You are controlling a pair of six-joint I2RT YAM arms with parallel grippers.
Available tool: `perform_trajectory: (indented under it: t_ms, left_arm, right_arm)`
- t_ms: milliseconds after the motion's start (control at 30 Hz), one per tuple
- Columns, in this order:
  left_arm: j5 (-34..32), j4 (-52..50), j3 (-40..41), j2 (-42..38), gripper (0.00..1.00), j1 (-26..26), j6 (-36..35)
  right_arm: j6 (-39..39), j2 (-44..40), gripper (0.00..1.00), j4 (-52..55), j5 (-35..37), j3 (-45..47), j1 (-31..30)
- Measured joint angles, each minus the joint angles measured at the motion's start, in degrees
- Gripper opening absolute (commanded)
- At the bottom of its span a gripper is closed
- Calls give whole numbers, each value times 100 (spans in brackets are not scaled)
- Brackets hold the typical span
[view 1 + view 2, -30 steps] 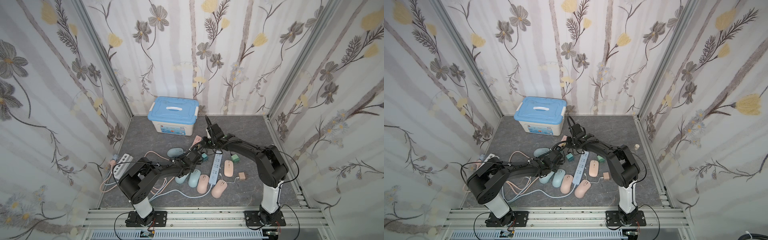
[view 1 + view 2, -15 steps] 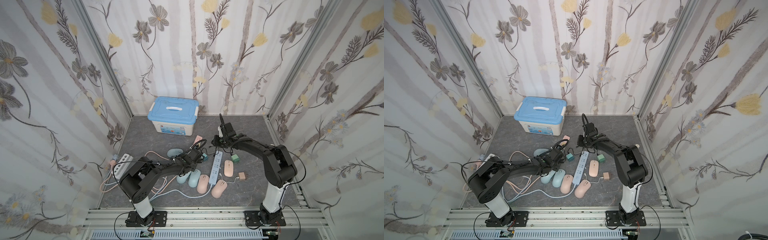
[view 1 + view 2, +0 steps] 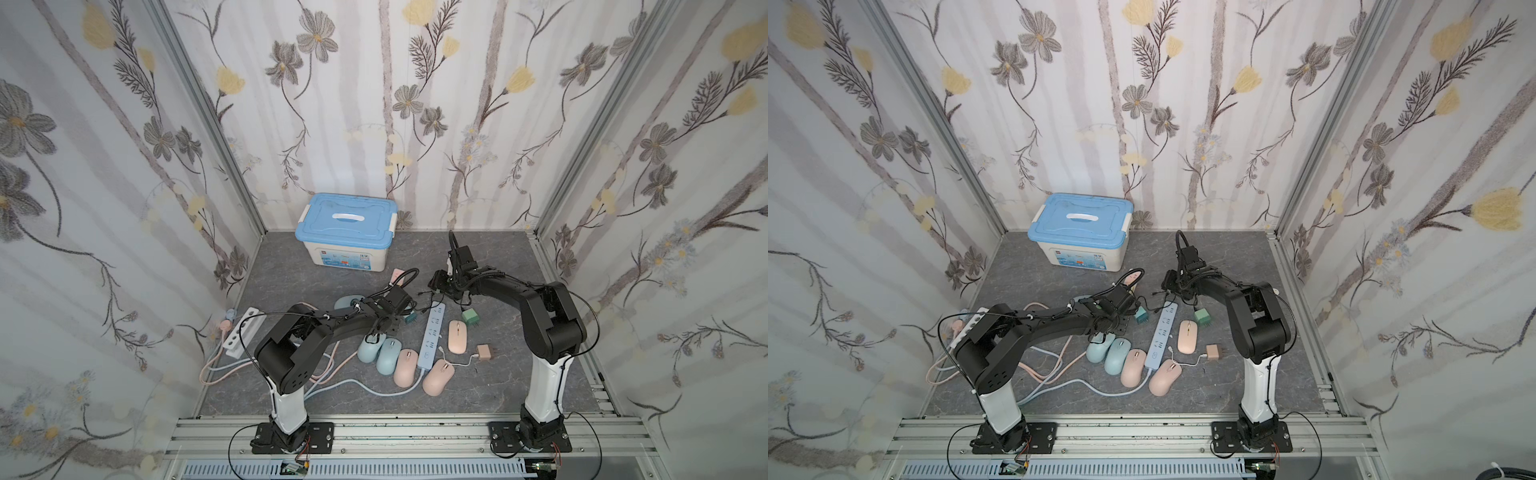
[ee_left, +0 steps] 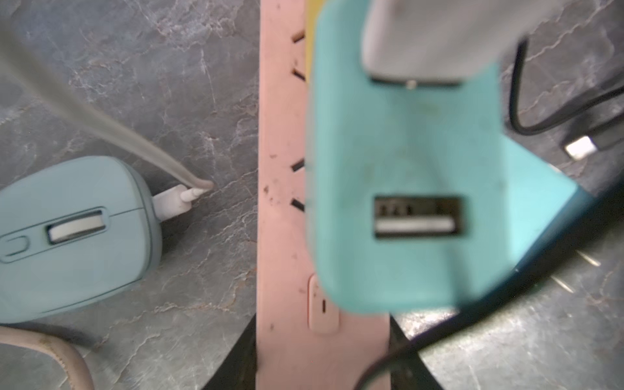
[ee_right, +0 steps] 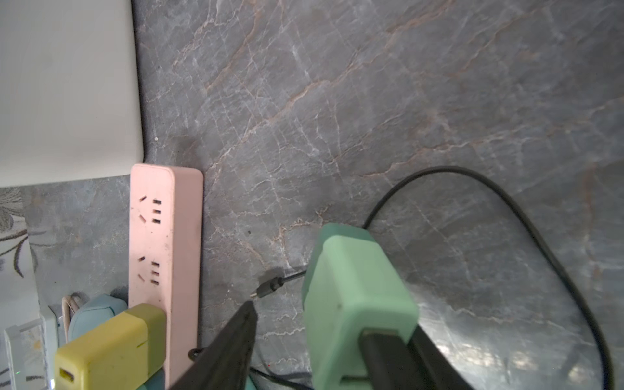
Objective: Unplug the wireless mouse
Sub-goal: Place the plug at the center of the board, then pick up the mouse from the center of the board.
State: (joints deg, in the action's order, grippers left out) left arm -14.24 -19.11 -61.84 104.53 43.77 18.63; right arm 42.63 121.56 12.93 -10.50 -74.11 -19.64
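Left jaws around pink strip [image 4: 283, 236]

The right gripper [image 3: 438, 286] has the green adapter [image 4: 405, 202] between its 2 jaws.

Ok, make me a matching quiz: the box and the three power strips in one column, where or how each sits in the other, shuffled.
1 box
2 pink strip
3 blue strip
4 white strip

a mice on both sides
b yellow charger plugged in
c by the left wall
d lid on, at the back wall

Pairs: 1-d, 2-b, 3-a, 4-c
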Motion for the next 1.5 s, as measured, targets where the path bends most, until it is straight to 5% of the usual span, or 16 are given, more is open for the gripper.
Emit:
perform_trajectory:
  t_ms: [333,500,800,900,967,1167,1500]
  left_arm:
    - [155,-275,-122,-46,62,-162,219]
    - [387,-428,-20,-315,79,-267,321]
    - [835,-424,197,-1121,78,-411,599]
    - [898,-435,260,-1460,56,-437,706]
    - [920,-490,258,-1609,52,-450,726]
    - [999,-767,348,-1692,75,-448,863]
    - [1189,-872,1150,-1886,73,-61,1163]
  right_arm:
    - [315,-1202,96,4,927,675,153]
    - [446,-2079,94,-162,1117,1217,168]
    - [461,-2968,92,-789,885,2017,-118]
    - [439,-3169,90,-859,835,2151,-289]
    - [387,-3204,90,-979,750,2197,-411]
    - [238,-3189,90,-1193,522,2343,-697]
    - [227,-3200,90,-1473,356,2717,-704]
